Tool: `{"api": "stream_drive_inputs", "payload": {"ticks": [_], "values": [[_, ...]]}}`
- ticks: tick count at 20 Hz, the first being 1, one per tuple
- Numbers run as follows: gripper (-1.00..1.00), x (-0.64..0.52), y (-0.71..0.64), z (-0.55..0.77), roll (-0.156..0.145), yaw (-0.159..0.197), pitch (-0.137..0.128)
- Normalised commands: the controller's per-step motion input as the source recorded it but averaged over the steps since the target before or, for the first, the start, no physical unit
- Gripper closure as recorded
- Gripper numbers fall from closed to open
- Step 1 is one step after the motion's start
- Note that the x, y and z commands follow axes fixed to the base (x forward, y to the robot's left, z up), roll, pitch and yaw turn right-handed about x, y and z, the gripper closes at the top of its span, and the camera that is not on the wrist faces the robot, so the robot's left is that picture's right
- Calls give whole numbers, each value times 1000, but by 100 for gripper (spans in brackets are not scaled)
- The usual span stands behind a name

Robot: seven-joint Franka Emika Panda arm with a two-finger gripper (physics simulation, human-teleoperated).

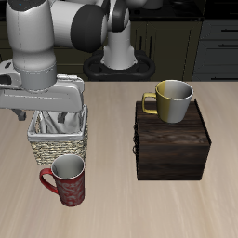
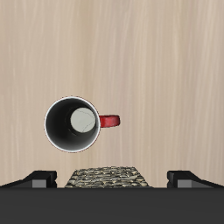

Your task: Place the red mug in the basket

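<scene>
The red mug (image 1: 67,179) stands upright on the table just in front of the basket (image 1: 58,141), its handle pointing away from the wooden box. My gripper (image 1: 49,112) hangs above the basket, open and empty. In the wrist view the red mug (image 2: 73,124) shows from straight above with its grey-white inside and its red handle (image 2: 108,121). The basket's woven rim (image 2: 103,178) lies between my spread fingertips (image 2: 39,179). The gripper (image 2: 112,180) is well above the mug and does not touch it.
A dark brown wooden box (image 1: 172,149) stands beside the basket, with a yellow and grey-white mug (image 1: 173,100) on its top. The robot's base (image 1: 116,56) is at the table's back edge.
</scene>
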Motion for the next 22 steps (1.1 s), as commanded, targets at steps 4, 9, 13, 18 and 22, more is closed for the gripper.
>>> {"api": "stream_drive_inputs", "payload": {"ticks": [4, 9, 13, 18, 22], "values": [[-100, 186, -182, 56, -18, -28, -25], [-100, 71, -113, -77, -2, -21, 6], [-100, 25, -74, -109, -18, -43, 0], [-100, -38, 171, -260, -14, -7, 20], [-100, 12, 397, -338, 50, -38, 7]]}}
